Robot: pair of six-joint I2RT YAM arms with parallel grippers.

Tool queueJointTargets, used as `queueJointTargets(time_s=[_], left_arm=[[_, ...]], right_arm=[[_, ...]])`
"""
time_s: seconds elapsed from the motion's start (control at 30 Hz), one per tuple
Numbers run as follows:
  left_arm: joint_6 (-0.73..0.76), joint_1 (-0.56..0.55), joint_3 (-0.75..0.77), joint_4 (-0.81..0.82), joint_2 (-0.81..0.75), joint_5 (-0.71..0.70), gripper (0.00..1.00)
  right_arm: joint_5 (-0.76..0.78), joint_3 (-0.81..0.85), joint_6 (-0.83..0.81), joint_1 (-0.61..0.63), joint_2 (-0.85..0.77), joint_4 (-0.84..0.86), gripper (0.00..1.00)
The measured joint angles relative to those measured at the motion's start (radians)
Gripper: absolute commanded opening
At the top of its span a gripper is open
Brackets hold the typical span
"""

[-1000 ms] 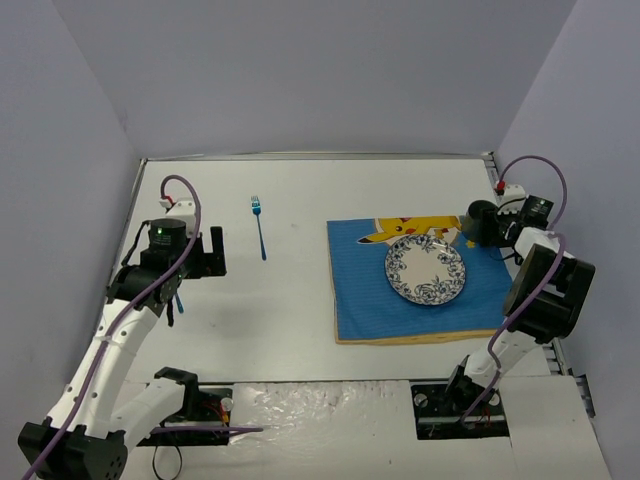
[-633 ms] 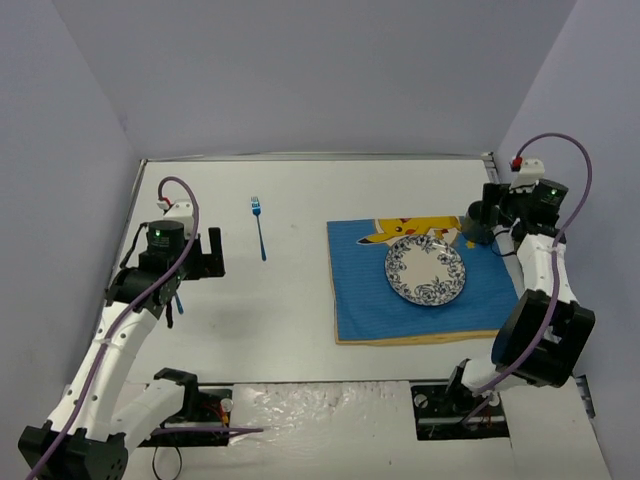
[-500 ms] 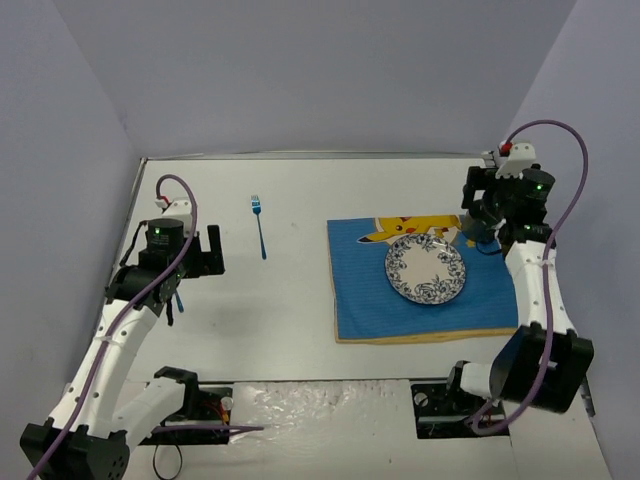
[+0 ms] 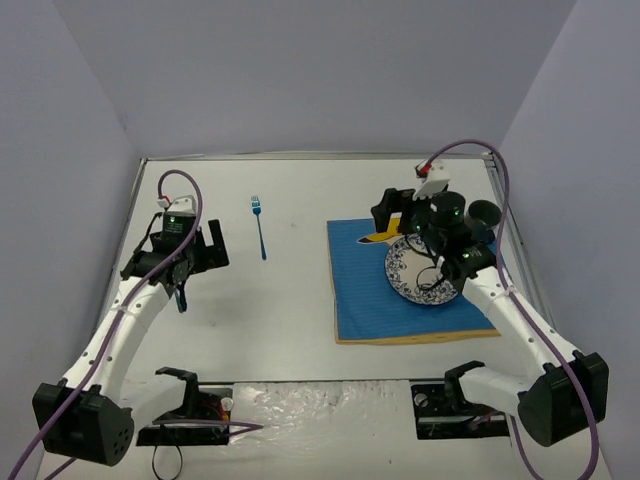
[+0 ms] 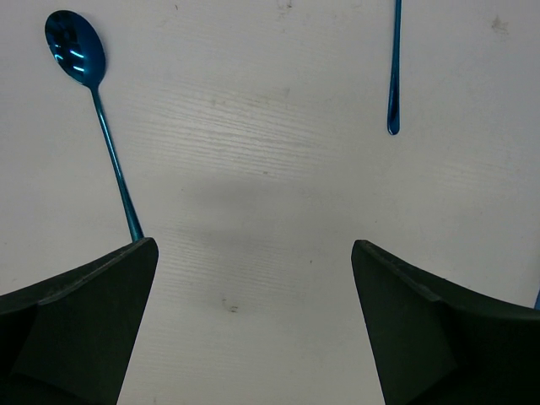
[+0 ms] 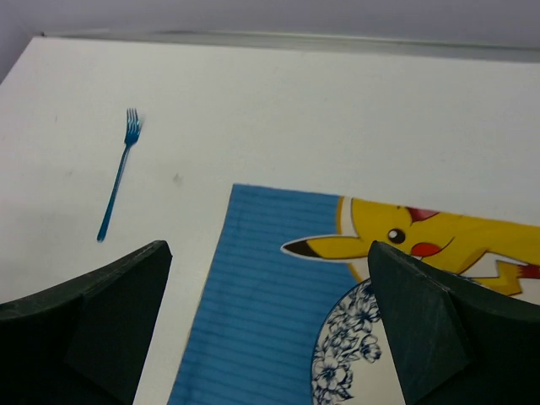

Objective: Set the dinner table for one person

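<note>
The dinner table (image 4: 290, 310) is the white tabletop. A blue cartoon mat (image 4: 365, 295) lies on its right half and carries a blue-and-white flowered plate (image 4: 425, 272). A blue fork (image 4: 259, 228) lies left of the mat. A blue spoon (image 4: 179, 297) lies near the left edge. My left gripper (image 4: 188, 258) is open and empty above the table between spoon (image 5: 78, 49) and fork handle (image 5: 394, 84). My right gripper (image 4: 398, 215) is open and empty over the mat's far edge (image 6: 253, 278), by the plate's rim (image 6: 346, 363). The fork (image 6: 118, 173) shows to its left.
A dark cup (image 4: 485, 213) stands at the mat's far right corner, behind the right arm. Grey walls close the table on the left, back and right. The arm bases and cables sit at the near edge.
My right arm has swung left, from beside the dark cup at the far right to over the mat's far edge. My left gripper has shifted slightly towards the far side.
</note>
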Motion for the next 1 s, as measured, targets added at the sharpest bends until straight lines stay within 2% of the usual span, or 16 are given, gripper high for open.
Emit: queueJointTargets(time_s=[0.1, 0.2, 0.53, 0.7, 1.0], left_arm=[[-0.038, 0.000, 0.016, 0.027, 0.067, -0.017, 0.97], [-0.070, -0.008, 0.083, 0.048, 0.201, -0.035, 0.97], [-0.120, -0.111, 0.415, 0.149, 0.676, -0.088, 0.94], [-0.127, -0.114, 0.563, 0.170, 0.870, -0.090, 0.82], [-0.121, -0.114, 0.700, 0.167, 1.074, -0.082, 0.57]], right_arm=[[0.015, -0.067, 0.006, 0.088, 0.006, 0.002, 1.00], [0.020, -0.128, 0.011, 0.134, 0.006, -0.002, 1.00], [0.021, -0.176, 0.012, 0.157, -0.082, -0.013, 1.00], [0.021, -0.184, 0.011, 0.162, -0.135, -0.024, 1.00], [0.015, -0.205, -0.008, 0.167, -0.168, -0.070, 1.00]])
